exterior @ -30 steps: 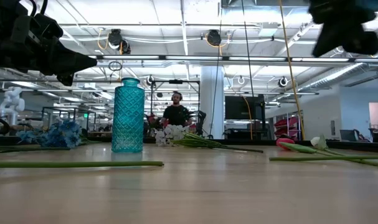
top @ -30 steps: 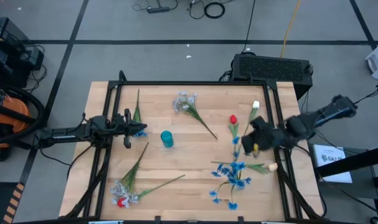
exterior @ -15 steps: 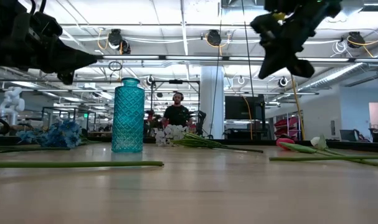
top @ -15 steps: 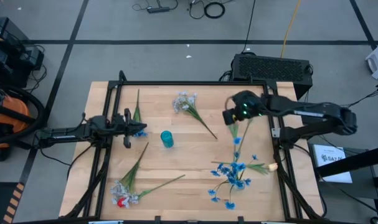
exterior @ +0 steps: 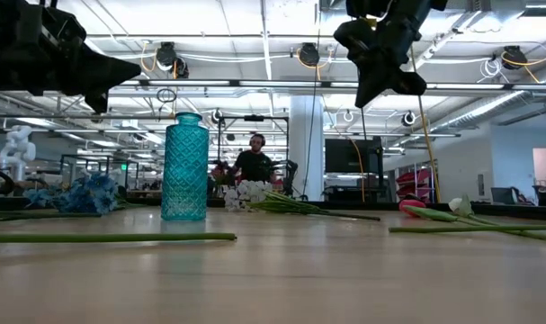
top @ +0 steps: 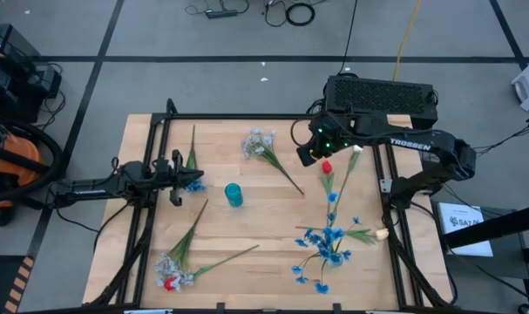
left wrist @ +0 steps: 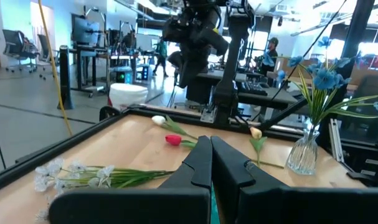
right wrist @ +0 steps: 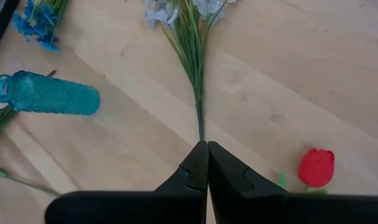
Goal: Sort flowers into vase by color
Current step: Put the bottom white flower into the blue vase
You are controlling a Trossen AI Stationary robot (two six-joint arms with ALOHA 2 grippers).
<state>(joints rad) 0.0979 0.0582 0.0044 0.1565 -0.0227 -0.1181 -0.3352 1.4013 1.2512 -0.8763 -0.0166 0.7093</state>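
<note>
The right hand (top: 306,149), fingers pressed together and empty, is moving back and a little left from over the flowers on the counter's (top: 273,235) right side, now hovering just beside the red tulip (top: 326,167) and near the pale spray's (top: 262,145) stem; likely choosing a flower.

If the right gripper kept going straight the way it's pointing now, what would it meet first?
Probably the stem end of the pale blue-white spray, right ahead of the shut right gripper; depth is unclear, so perhaps bare table.
</note>
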